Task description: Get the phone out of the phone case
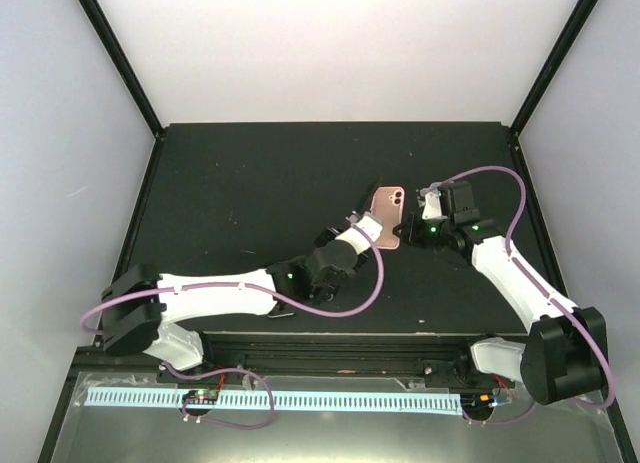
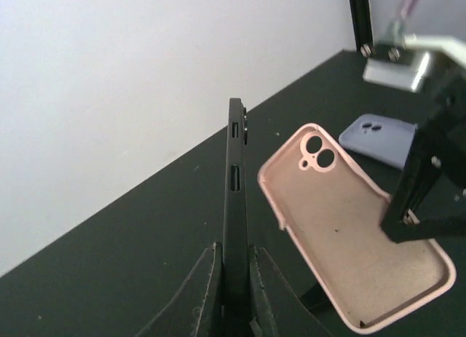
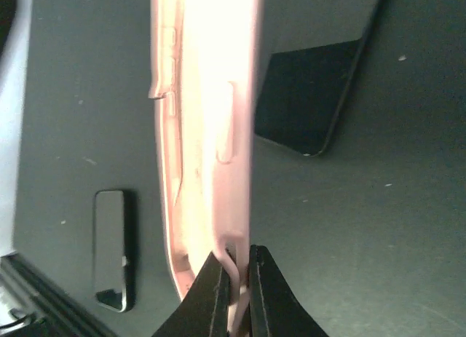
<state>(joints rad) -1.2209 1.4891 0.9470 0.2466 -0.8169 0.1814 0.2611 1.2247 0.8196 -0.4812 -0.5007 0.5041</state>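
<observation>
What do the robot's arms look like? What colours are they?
The left arm and right arm are white tubes joined by chunky black joints. A thin purple cable loops along each, and tiny green lights glow near the wrists. The left pincer and right pincer each have two black, pointed fingers.

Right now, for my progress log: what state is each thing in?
phone: out of the case, gripped at one end
pink case: empty, held by its rim
lilac case: lying open side up
left gripper: jaws shut on phone
right gripper: jaws shut on pink case
</observation>
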